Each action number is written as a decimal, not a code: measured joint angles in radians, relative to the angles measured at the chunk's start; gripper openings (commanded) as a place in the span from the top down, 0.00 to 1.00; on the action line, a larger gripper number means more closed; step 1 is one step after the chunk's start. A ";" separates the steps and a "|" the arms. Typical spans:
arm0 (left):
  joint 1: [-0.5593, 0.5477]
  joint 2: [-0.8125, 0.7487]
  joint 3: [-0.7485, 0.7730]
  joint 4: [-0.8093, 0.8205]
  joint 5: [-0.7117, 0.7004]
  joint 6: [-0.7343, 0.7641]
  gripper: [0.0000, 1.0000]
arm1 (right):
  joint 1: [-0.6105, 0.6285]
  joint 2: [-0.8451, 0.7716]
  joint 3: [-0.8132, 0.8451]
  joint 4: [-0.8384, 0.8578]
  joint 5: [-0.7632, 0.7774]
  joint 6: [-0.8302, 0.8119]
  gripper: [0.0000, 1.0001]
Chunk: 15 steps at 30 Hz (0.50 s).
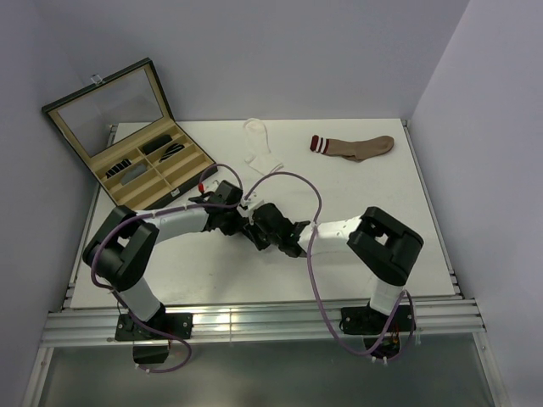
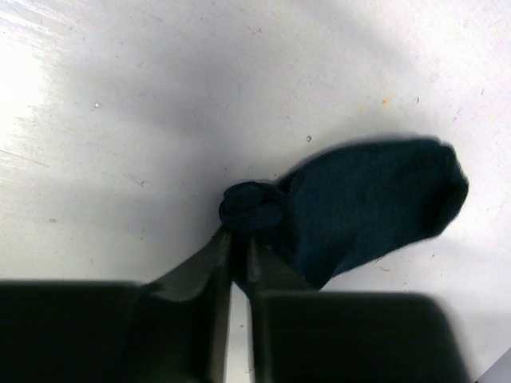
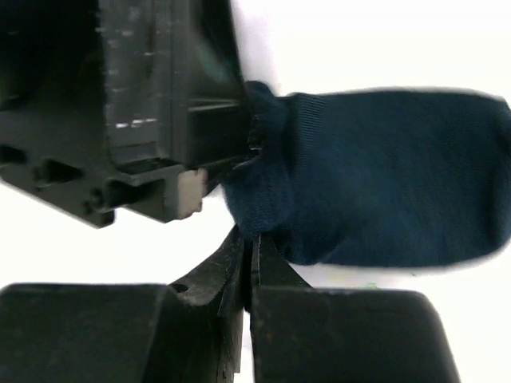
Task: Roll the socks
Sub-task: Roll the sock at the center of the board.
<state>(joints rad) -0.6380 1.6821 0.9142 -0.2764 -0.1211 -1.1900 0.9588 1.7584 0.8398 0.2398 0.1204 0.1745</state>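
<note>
A navy sock (image 2: pixel 371 207) lies flat on the white table, its cuff bunched into a small knot (image 2: pixel 251 206). My left gripper (image 2: pixel 238 235) has its jaws nearly together, pinching that bunched end. In the right wrist view the same navy sock (image 3: pixel 391 175) stretches to the right, and my right gripper (image 3: pixel 251 239) is shut on the lower edge of its cuff. The left gripper's body (image 3: pixel 160 112) sits right beside it. From above, both grippers (image 1: pixel 253 225) meet mid-table and hide the navy sock. A white sock (image 1: pixel 259 144) lies flat at the back.
A brown sock with red and white cuff stripes (image 1: pixel 352 147) lies at the back right. An open case with compartments (image 1: pixel 136 153) stands at the back left, its lid raised. Grey walls close in the table on three sides.
</note>
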 measured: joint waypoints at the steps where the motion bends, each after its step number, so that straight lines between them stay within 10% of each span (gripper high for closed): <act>1: 0.000 -0.001 -0.003 0.004 -0.001 -0.003 0.76 | -0.010 0.000 0.000 0.000 -0.026 0.004 1.00; 8: -0.024 -0.052 -0.051 0.053 -0.023 -0.031 0.47 | -0.182 -0.001 -0.009 0.001 -0.365 0.098 1.00; 15: -0.027 -0.126 -0.109 0.096 -0.038 -0.065 0.44 | -0.315 0.017 -0.056 0.062 -0.624 0.243 1.00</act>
<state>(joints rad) -0.6647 1.5558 0.8047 -0.1806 -0.1593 -1.2549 0.6434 1.7752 0.7834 0.3016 -0.5034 0.4171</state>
